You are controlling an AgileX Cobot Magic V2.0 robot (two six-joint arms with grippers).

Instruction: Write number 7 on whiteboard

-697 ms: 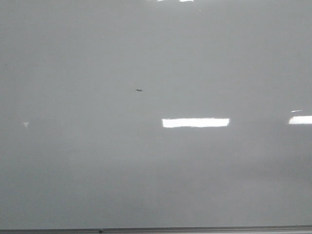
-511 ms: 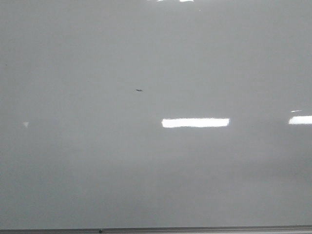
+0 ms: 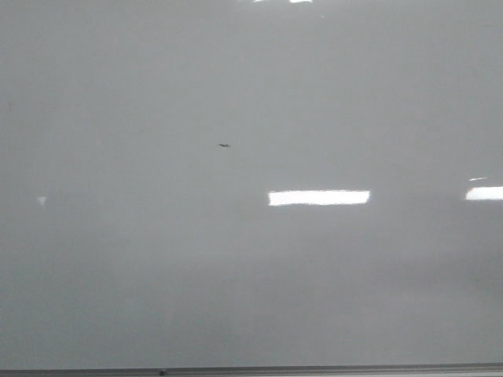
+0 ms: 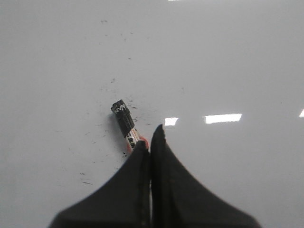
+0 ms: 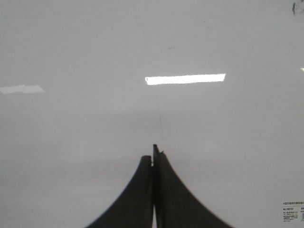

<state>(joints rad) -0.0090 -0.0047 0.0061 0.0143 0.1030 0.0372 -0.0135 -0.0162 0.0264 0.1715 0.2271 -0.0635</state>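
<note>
The whiteboard [image 3: 251, 275] fills the front view, glossy pale grey, with only a tiny dark speck [image 3: 224, 145] on it. The number 7 is not in view. Neither gripper shows in the front view. In the left wrist view my left gripper [image 4: 150, 135] has its jaws closed over the whiteboard [image 4: 228, 57]. A marker [image 4: 124, 119] with a black end and a red-and-white barrel is held slanted between the tips of the jaws. In the right wrist view my right gripper [image 5: 153, 153] is shut and empty over the board [image 5: 71, 142].
The board's thin grey lower edge [image 3: 251, 369] runs along the bottom of the front view. Small black ink flecks [image 4: 114, 80] dot the board around the marker. A faint thin line [image 5: 160, 118] lies beyond the right fingers. A small printed label [image 5: 293, 210] sits near a corner.
The left end of the bright reflection in the front view has shortened slightly. Nothing else has visibly moved.
</note>
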